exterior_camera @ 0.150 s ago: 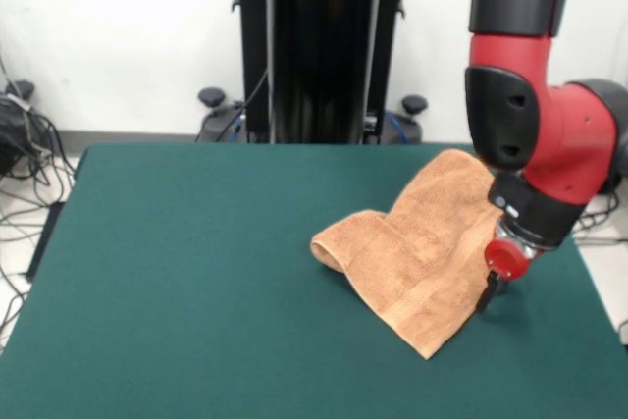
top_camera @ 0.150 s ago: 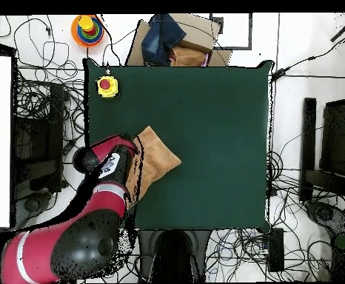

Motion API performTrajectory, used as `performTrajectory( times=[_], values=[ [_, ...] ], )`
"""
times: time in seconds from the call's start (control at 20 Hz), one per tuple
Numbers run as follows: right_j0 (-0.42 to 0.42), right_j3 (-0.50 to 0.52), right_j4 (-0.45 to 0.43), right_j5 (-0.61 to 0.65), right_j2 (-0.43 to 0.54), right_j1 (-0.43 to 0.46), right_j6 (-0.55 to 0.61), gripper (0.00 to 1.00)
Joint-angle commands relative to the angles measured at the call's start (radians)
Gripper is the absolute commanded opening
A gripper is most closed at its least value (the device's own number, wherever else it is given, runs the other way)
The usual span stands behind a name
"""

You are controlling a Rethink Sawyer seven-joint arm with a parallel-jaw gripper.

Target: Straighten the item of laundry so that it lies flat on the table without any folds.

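The item of laundry, an orange-tan towel, lies crumpled on the right part of the green table. Its left end is rolled over into a thick fold, and a woven band runs near its front corner. My gripper hangs low at the towel's right edge, just above the table or touching it. The red wrist covers most of it, so its state does not show. In the overhead view the towel lies near the table's left edge, with the arm over its left part.
A yellow box with a red button stands on the table's corner in the overhead view. Cables and equipment surround the table on the floor. A black stand rises behind the far edge.
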Motion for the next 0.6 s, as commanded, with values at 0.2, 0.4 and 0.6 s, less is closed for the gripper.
performTrajectory(
  times=[0.2,0.4,0.6],
  values=[
    [-0.070,-0.064,0.016,-0.187,0.181,0.131,0.168,1.00],
    [-0.030,0.078,0.039,-0.045,0.158,-0.023,0.197,1.00],
    [-0.054,0.334,0.027,0.103,0.171,-0.294,0.119,1.00]
  ],
)
